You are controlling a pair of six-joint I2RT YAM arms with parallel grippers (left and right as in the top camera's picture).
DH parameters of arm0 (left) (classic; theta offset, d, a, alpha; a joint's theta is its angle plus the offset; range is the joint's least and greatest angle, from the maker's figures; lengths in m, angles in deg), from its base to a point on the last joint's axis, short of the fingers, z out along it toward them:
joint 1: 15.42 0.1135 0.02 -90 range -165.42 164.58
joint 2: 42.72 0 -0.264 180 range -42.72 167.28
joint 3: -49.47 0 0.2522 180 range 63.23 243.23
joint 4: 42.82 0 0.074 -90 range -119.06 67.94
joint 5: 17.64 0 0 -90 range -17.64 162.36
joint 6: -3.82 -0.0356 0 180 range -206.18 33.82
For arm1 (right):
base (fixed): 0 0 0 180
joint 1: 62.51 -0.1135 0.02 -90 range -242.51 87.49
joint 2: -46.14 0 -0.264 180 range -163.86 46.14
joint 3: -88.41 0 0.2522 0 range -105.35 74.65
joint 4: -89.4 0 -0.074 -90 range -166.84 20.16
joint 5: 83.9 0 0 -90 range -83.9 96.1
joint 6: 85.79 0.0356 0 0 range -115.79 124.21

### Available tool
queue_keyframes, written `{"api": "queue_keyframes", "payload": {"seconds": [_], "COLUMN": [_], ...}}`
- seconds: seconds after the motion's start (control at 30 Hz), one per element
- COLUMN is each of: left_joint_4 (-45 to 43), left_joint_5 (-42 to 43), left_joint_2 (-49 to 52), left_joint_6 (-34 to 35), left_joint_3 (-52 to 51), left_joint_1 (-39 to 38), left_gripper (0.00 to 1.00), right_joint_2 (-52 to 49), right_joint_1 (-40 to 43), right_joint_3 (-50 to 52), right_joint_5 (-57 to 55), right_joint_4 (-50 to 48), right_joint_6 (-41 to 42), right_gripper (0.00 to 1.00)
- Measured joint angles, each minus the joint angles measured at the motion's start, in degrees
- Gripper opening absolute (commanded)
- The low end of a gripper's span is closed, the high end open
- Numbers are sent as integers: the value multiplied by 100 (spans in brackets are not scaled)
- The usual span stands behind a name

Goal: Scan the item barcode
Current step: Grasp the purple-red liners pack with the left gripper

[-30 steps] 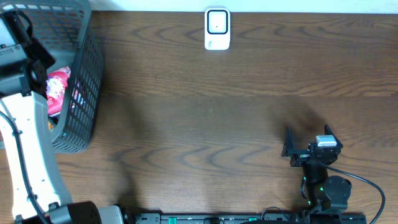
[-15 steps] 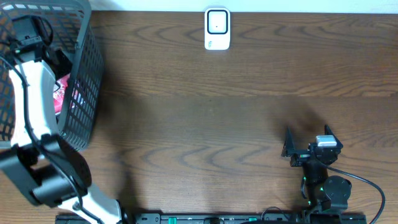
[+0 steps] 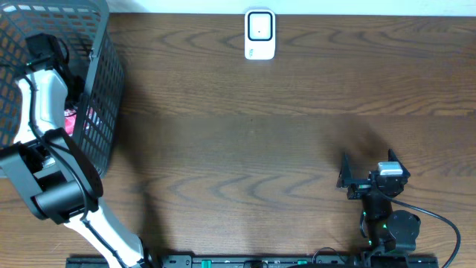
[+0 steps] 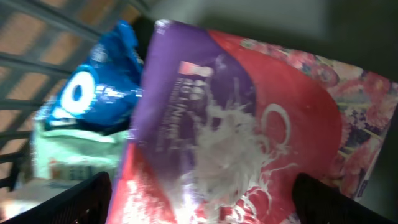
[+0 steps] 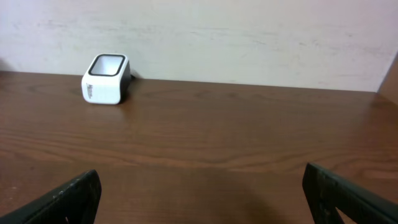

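We note the left pincer [image 4: 202,205] spread inside the mesh basket [image 3: 104,89], above a red-and-purple packet [image 4: 249,124]. A blue packet [image 4: 93,93] crowds its edge. The printed face is toward the wrist camera; we cannot tell its long axis. Right pincer [image 3: 366,170] is spread. The scanner [image 3: 259,34] sits at the tabletop's [image 3: 260,149] far edge.

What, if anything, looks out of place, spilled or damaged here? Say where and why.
Nothing stands out. The scanner sits upright at the far edge of the table, and the red-and-purple packet and blue packet lie heaped inside the basket, with no tear showing.
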Motion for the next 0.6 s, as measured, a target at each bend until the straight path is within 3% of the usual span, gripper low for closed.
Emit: {"api": "queue_keyframes", "payload": {"seconds": [0.37,0.6], "left_joint_4": [4,94], "left_joint_5": [225,304], "left_joint_2": [28,28], "left_joint_6": [-22,-42], "left_joint_3": [0,0], "left_joint_1": [-48,-83], "left_gripper": [76,75], "right_joint_2": [0,0], "right_joint_1": [0,0], "right_joint_3": [0,0], "right_joint_5": [2,0], "right_joint_4": [0,0], "right_joint_6": [0,0], "right_gripper": [99,99]}}
